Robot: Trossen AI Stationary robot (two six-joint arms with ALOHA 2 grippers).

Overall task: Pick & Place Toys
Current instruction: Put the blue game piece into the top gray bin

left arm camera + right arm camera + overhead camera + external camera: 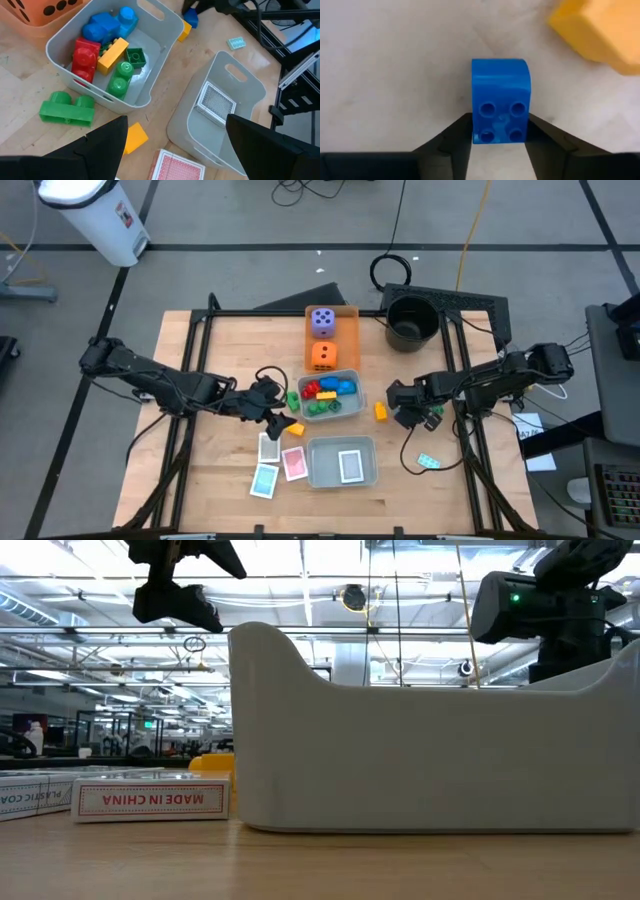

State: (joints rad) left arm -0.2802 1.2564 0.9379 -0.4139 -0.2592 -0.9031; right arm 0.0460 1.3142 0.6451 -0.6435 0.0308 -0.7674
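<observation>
Right gripper [500, 131]: closed down onto a blue brick [500, 100], a finger pressed against each of its sides, studs facing the wrist camera; the brick sits on the table [200, 440].
Yellow brick [600, 32]: just ahead of the right gripper and off to one side, apart from the blue one (in the high view it lies between this gripper and the brick tray).
Left gripper [175, 145]: spread wide, holding nothing, hovering above the table.
Green brick [67, 107]: loose on the table near the left gripper, just outside the brick tray [165, 30].
Brick tray contents: red, blue, yellow and green bricks, ahead of the left gripper.
Card tray [245, 75]: beside the left gripper, one card [216, 102] inside.
Pink card [175, 167]: on the table, right under the left gripper.
Teal brick [428, 461]: on the table behind the right gripper.
Dice: purple die [322, 322] and orange die [322, 355] in the orange tray [346, 313], beyond the brick tray.
</observation>
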